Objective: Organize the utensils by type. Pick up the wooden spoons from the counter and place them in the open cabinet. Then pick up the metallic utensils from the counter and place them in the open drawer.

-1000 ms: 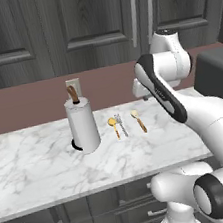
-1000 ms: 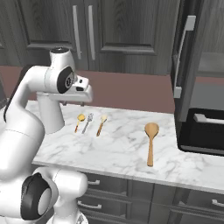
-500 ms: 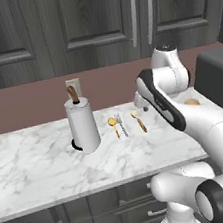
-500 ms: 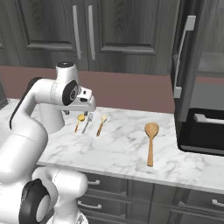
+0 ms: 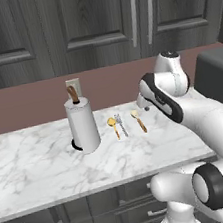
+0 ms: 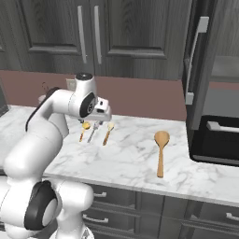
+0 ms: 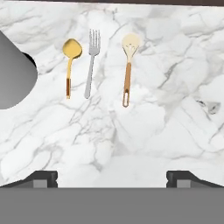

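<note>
Below the gripper (image 7: pixel 112 177), marble counter (image 7: pixel 175 65) is seen, white with grey veins. Jaws are spread wide, nothing held between them; the two dark fingertips (image 7: pixel 43 177) sit far apart at the bottom of the hand view.

Ahead of the fingertips, three utensils are laid side by side, apart from each other, bowls and tines pointed away from the gripper:
- gold spoon (image 7: pixel 70 65): shiny yellow-gold bowl, thin handle, darker at its end, leftmost in the hand view
- fork (image 7: pixel 91 61): thin, silver, between the other two
- pale wooden spoon (image 7: pixel 128 65): cream bowl, orange-brown handle with a loop at its end, rightmost of the three

Further left of the gold spoon, a paper-towel roll (image 5: pixel 82 124) is stood upright on the counter, brown knob on top.

Well off to the gripper's right, a brown wooden spoon (image 6: pixel 161 149) is seen in the right base view: all mid-brown, broad bowl, flat on the counter, bowl toward the wall.
</note>
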